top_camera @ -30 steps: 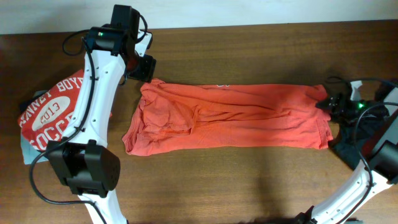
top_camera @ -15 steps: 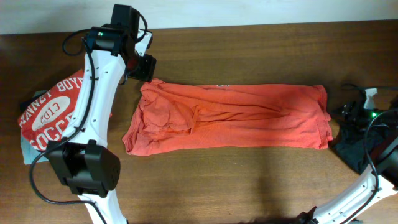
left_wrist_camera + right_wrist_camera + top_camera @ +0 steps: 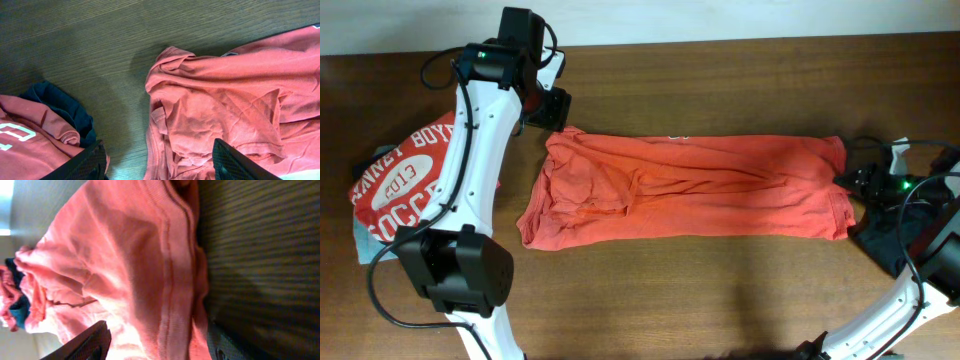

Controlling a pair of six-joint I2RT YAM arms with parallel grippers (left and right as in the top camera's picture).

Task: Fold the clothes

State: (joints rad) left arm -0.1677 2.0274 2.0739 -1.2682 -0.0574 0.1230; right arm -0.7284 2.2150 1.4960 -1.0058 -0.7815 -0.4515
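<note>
The clothes were split up. At the left edge of the table (image 3: pixel 720 300) sat a pile with the red SOCCER tee (image 3: pixel 395 190) on top. A pale grey-blue piece (image 3: pixel 362 242) poked out under it and a dark navy piece (image 3: pixel 60 107) was tucked in beside it.

My left gripper (image 3: pixel 552 108) hung near the back edge, just off the back left corner of the orange shirt (image 3: pixel 700 190), fingers spread wide with nothing in them.

That shirt lay across the middle of the table as a long band, long axis running left to right. It was bunched and wrinkly at the left end and flatter toward the right.

My right gripper (image 3: pixel 852 182) sat right at the shirt's right hem, fingers wide too. The hem was just ahead of them and not pinched, as far as I could tell. So each arm had its own end to grab.

A dark garment (image 3: pixel 885 240) lay by the right edge under my right arm, close to the hem, so I figured it could get snagged.
</note>
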